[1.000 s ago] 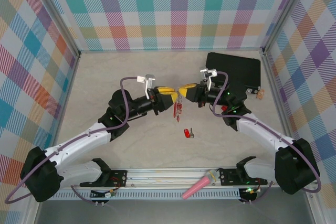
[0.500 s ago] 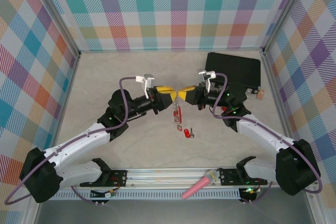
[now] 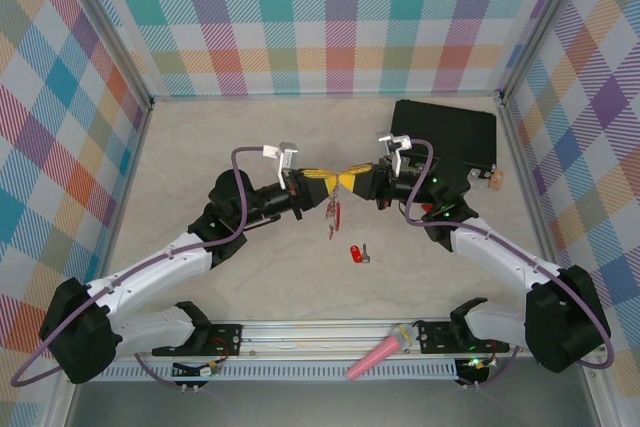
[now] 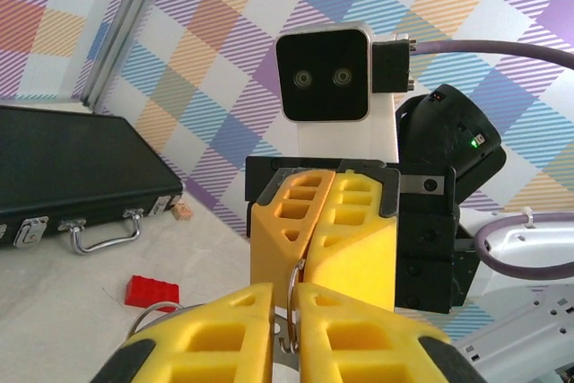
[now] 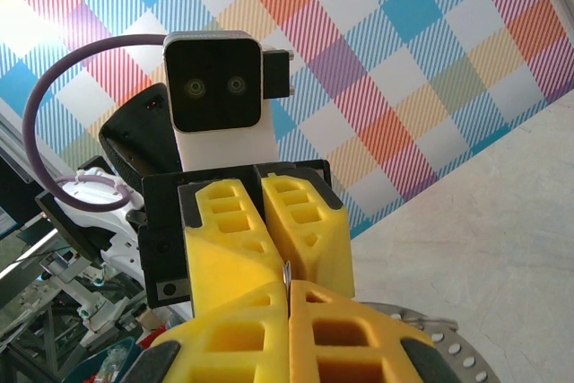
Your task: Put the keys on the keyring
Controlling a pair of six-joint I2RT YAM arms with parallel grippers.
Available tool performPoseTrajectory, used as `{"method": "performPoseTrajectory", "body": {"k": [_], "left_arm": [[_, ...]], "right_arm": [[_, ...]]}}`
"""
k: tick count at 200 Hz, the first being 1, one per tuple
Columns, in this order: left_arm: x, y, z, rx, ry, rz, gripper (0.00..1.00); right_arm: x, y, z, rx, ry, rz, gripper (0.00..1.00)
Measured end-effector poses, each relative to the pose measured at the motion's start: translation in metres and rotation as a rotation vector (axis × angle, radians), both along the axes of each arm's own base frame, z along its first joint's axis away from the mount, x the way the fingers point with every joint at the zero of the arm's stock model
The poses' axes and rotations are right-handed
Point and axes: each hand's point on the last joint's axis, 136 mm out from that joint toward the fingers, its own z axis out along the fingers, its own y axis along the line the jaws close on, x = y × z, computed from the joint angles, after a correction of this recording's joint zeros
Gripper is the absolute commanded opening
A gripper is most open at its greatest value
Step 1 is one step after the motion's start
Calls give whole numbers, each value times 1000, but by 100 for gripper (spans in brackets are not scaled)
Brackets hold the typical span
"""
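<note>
Yellow fingertips are meeting nose to nose over the middle of the worktop (image 3: 200, 147) in your overhead view. Your left hand (image 3: 326, 184) is reaching in from the left and your right hand (image 3: 348, 179) from the right, the right one's fingers pressed together and the left one's still slightly apart. The keyring (image 3: 331, 205) is hanging just below that meeting point, off the surface, with red-headed keys (image 3: 335, 217) dangling on it; how many, you cannot tell. One loose key (image 3: 358, 253) is lying on the worktop nearer the arm bases, apart from both hands. A black case (image 3: 445, 135) is sitting at the far right behind the right arm, and a pink cone (image 3: 380, 353) is resting on the rail at the near edge. Through the left wrist camera, you are looking over the left hand's closing fingers (image 4: 359, 334) at the right hand (image 4: 323, 230) facing them. A thin silvery arc of the keyring (image 4: 293, 280) is running from one seam into the other, with the right hand clamping on it and the left hand still closing. Another stretch of ring is curving out left of the left fingers, and a small red piece (image 4: 152, 291) is lying on the worktop beyond. Through the right wrist camera, the right hand's fingers (image 5: 350, 334) are sitting flush together, and a sliver of metal (image 5: 286, 273) is showing where they are meeting the left hand's fingers (image 5: 305, 221).
</note>
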Motion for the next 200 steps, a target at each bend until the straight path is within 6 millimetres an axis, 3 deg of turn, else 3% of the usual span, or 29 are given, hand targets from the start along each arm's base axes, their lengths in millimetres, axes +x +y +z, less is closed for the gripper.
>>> {"method": "performPoseTrajectory", "body": {"k": [38,66,98,116,173,190,200], "left_arm": [[-2,-2,0,-6,1,-18,0],[-2,-3,0,-8,4,-23,0],[-2,-3,-6,21,3,-21,0],[-1,-2,-15,63,4,-12,0],[-1,8,-27,197,-47,30,0],[-2,10,-32,231,-65,32,0],[-3,11,-36,253,-68,31,0]], "right_arm": [[0,0,-1,-1,2,-1,0],[0,0,-1,-1,2,-2,0],[3,-2,-5,-22,15,-35,42],[4,-7,-7,-44,16,-84,44],[6,-31,-18,-121,-7,-285,74],[10,-35,-28,-160,4,-324,73],[12,-36,-34,-179,9,-332,66]]}}
